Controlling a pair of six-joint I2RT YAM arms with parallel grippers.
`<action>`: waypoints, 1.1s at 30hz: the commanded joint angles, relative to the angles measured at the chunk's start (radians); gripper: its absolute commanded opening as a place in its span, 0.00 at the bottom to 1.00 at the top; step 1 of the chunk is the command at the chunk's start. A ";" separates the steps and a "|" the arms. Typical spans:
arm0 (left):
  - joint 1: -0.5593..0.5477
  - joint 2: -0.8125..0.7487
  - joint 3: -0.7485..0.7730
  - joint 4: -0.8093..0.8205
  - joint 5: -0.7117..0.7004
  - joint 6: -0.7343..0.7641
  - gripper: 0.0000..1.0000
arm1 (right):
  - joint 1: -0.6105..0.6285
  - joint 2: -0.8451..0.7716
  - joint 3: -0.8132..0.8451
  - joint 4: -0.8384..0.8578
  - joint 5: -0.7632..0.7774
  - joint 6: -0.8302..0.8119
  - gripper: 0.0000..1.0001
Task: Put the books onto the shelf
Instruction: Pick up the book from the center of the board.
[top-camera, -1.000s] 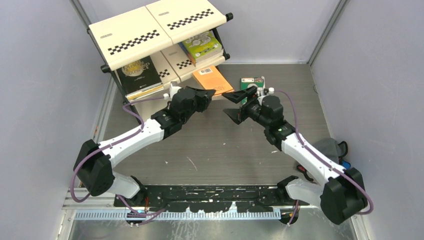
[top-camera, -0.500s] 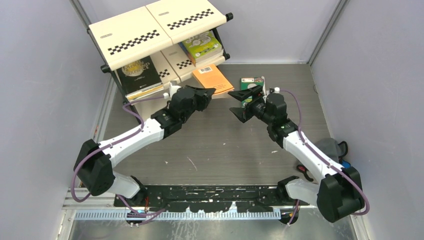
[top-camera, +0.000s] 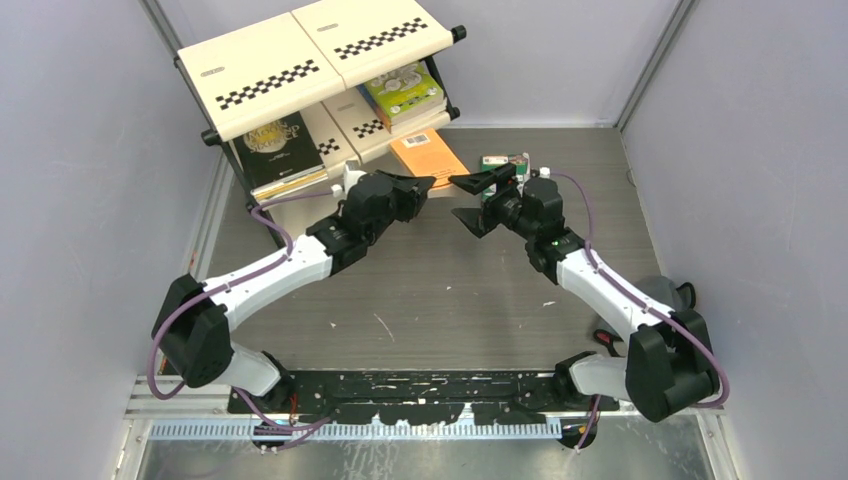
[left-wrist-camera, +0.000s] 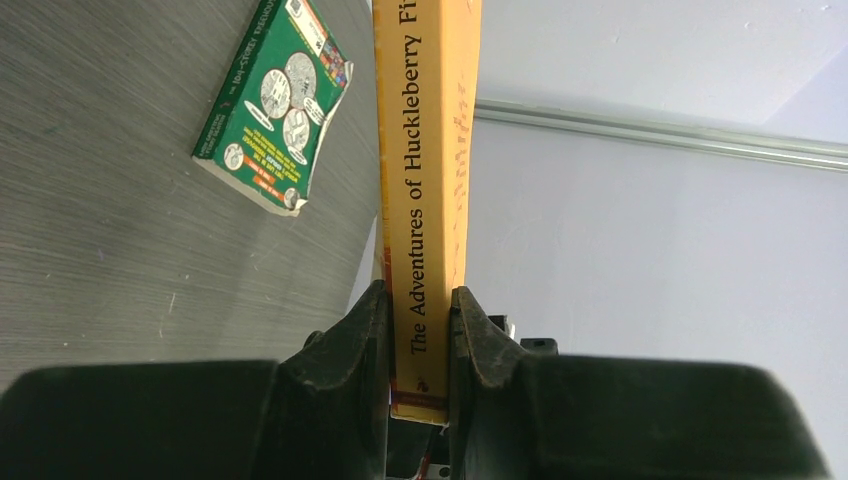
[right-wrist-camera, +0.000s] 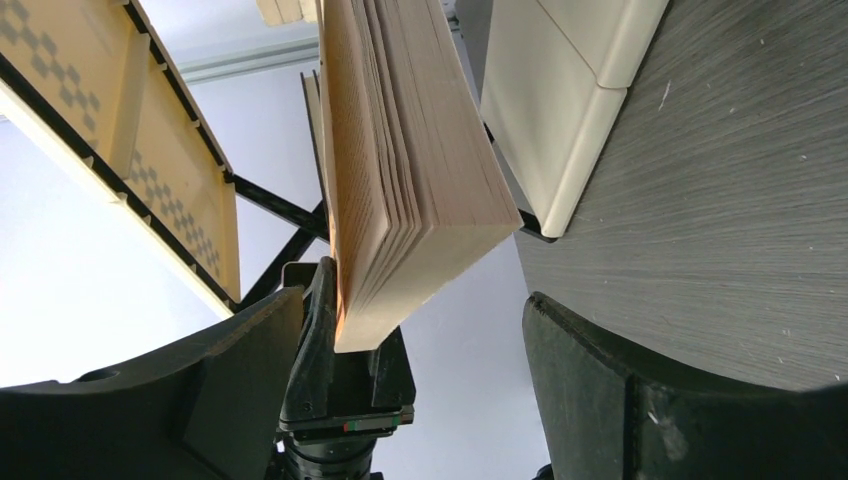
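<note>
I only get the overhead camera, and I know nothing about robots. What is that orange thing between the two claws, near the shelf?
Observer: It's a paperback. The left wrist camera shows the orange book spine-on, and the title reads "The Adventures of Huckleberry Fi", with the rest cut off.
Operator: Which claw is holding it?
Observer: The left gripper is. Its fingers clamp both covers at the near end of the spine.
Operator: And the other claw?
Observer: The right gripper is wide open. Its wrist camera shows the page edges between its fingers, with a clear gap to one finger.
</note>
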 joint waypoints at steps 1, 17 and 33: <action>-0.005 -0.004 0.059 0.113 0.009 -0.011 0.00 | 0.008 0.009 0.056 0.075 0.002 0.010 0.86; -0.018 0.002 0.058 0.117 0.022 -0.010 0.00 | 0.011 0.135 0.114 0.147 0.009 0.017 0.75; -0.086 -0.011 0.028 0.113 0.005 0.037 0.00 | 0.012 0.082 0.045 0.114 0.054 -0.011 0.16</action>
